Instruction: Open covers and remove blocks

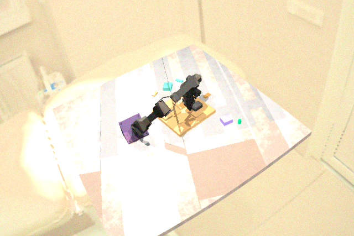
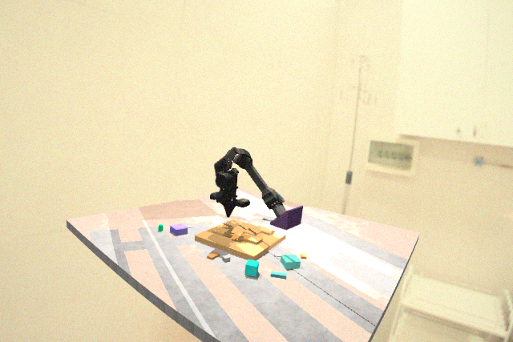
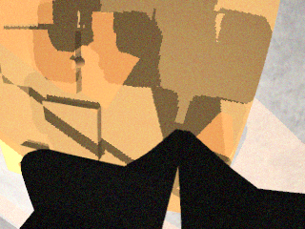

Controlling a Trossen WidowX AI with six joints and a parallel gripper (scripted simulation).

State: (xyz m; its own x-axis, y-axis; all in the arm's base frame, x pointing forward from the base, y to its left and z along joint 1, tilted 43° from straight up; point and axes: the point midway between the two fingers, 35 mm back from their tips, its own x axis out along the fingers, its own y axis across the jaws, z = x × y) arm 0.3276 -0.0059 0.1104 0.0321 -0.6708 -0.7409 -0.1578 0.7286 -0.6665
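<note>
The tan puzzle board [image 1: 181, 133] [image 2: 225, 247] [image 3: 214, 52] lies flat on the table, broken up by dark shadows. Several thin tan covers lie on its top; one squarish cover [image 3: 73, 119] shows at the left in the wrist view. A small dark pin or knob [image 3: 78, 61] shows above it there. Shadows and matching colour hide whether the wells are uncovered and whether blocks are in them. My gripper [image 2: 228, 215] [image 3: 181, 136] is shut and empty, pointing down above the board, with a gap below the fingertips in the exterior view.
Around the board lie a teal box [image 1: 167, 86] [image 2: 290, 262], cyan cube [image 2: 252, 268], flat cyan piece [image 1: 179, 80] [image 2: 278, 275], two orange pieces [image 1: 207, 95] [image 2: 303, 255], a grey piece [image 2: 226, 259], purple block [image 1: 225, 120] [image 2: 178, 229] and green piece [image 1: 239, 121] [image 2: 160, 227]. A purple panel [image 1: 128, 126] [image 2: 292, 218] stands by the arm's base.
</note>
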